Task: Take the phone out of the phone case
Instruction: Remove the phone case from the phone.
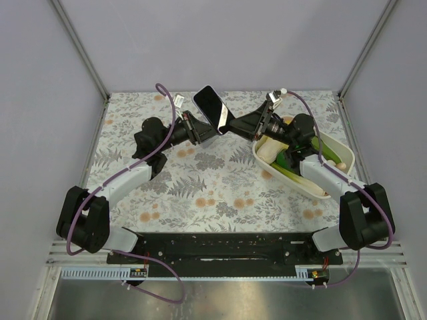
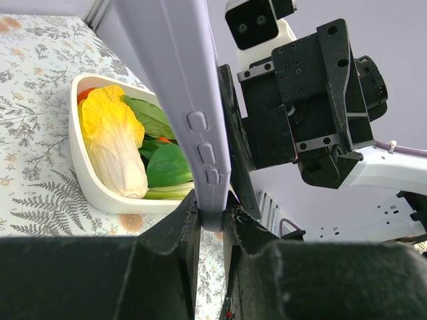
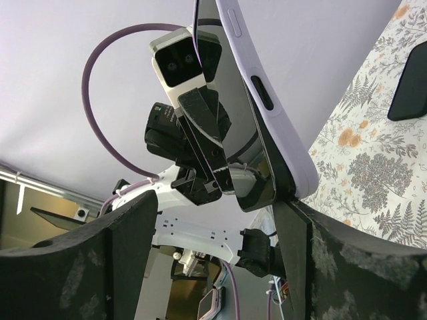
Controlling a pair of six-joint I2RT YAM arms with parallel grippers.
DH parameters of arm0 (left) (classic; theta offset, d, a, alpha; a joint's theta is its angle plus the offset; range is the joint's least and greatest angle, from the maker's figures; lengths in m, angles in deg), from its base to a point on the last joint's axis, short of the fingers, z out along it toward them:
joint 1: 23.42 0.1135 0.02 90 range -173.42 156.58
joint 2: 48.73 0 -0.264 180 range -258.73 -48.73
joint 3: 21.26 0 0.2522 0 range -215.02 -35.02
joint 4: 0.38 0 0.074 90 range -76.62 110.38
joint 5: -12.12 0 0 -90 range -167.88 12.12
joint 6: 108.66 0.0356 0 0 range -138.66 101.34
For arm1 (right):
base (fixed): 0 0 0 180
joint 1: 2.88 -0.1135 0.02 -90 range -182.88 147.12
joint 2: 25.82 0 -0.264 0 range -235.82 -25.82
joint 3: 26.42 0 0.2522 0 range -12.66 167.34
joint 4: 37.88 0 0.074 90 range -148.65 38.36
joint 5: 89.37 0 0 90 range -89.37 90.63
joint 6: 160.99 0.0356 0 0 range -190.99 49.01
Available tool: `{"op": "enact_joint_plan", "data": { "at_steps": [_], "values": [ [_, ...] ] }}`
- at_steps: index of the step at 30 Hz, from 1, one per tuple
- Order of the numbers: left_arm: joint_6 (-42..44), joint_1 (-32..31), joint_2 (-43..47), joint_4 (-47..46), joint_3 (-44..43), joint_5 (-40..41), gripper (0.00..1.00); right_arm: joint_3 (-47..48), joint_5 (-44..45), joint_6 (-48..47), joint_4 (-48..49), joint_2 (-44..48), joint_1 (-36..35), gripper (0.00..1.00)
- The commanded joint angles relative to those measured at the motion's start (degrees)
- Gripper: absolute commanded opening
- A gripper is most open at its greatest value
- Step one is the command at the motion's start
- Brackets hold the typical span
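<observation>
Where the left arm [image 1: 127, 177] and right arm [image 1: 320, 173] are meeting above the table [image 1: 200, 193], the top view is hiding their fingertips behind the phone [image 1: 212, 107]. Both are reaching forward. Phone is sitting aloft inside the phone case [image 2: 177, 80]; left gripper [image 2: 212, 221] is clamping its edge; right gripper [image 3: 220, 213] is gaping, one finger touching.

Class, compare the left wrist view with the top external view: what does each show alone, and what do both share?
Only left wrist: side buttons on the lilac phone case, pinched edge-on by the left gripper. Only top: the phone, dark screen showing, and the whole left arm. Both: the white dish of vegetables.
</observation>
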Motion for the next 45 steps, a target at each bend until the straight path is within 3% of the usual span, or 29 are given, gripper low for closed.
{"op": "enact_joint_plan", "data": {
  "at_steps": [1, 17, 26, 45],
  "values": [
    [2.0, -1.3, 1.5, -3.3, -0.6, -3.8, 0.00, 1.8, 2.6, -2.8, 2.5, 2.4, 1.4, 0.78],
    [5.0, -2.7, 1.5, 0.0, -0.6, -4.2, 0.00, 3.6, 2.3, -5.9, 0.5, 2.4, 2.0, 0.76],
    [5.5, -3.7, 0.9, 0.3, -1.2, -4.2, 0.00, 4.0, 2.1, -7.5, -1.0, 1.7, 2.1, 0.62],
    [7.1, -6.5, -1.4, 3.6, -4.6, -3.1, 0.00, 3.9, 2.5, -8.1, -0.6, -0.9, 0.9, 0.54]
  ]
}}
